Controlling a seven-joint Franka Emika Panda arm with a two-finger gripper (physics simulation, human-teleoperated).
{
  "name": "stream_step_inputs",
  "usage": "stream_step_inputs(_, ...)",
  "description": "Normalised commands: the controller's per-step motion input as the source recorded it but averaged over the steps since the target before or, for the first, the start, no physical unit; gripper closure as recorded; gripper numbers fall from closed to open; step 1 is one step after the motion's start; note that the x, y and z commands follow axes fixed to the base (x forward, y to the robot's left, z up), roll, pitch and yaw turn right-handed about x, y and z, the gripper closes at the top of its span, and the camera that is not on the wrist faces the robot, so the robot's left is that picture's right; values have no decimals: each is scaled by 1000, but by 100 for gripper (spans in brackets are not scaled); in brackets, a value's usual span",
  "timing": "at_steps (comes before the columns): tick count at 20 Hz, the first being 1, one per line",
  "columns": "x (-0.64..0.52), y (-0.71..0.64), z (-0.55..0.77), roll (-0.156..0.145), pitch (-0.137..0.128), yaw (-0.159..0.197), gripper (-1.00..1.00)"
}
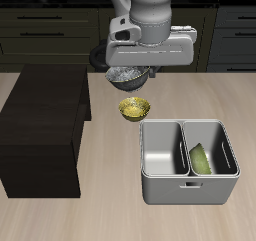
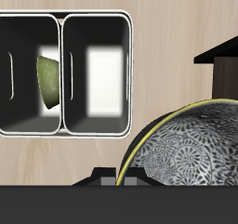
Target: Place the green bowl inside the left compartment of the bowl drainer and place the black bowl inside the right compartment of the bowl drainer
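Black bowl carried in the air, green bowl already in the drainer.

The green bowl (image 1: 202,159) leans on edge in one well of the bowl drainer (image 1: 189,190), so that half of the job looks done and the other well stands empty for the second bowl. The black bowl (image 1: 127,77) hangs clear of the bench (image 1: 110,210) under the gripper (image 1: 128,69), at about eleven o'clock from the drainer and just behind the small yellow bowl (image 1: 135,109), lifted high enough to pass over it. The gripper seems clamped on the black bowl's rim, though its fingers are hidden behind the wrist housing. A dark cabinet (image 1: 40,135) sits at nine o'clock from the yellow bowl.
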Motion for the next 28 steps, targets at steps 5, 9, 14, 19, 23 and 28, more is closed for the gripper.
stream_step_inputs(5, 114, 289, -161, 22, 23, -10, 100)
stream_step_inputs(9, 146, 394, -243, 37, 33, -14, 100)
stream_step_inputs(14, 134, 238, -117, 8, 19, -11, 100)
stream_step_inputs(19, 73, 264, 33, 29, -8, -3, 100)
stream_step_inputs(23, 98, 138, -60, -4, 23, -27, 100)
stream_step_inputs(28, 94, 113, -188, 15, 18, -1, 100)
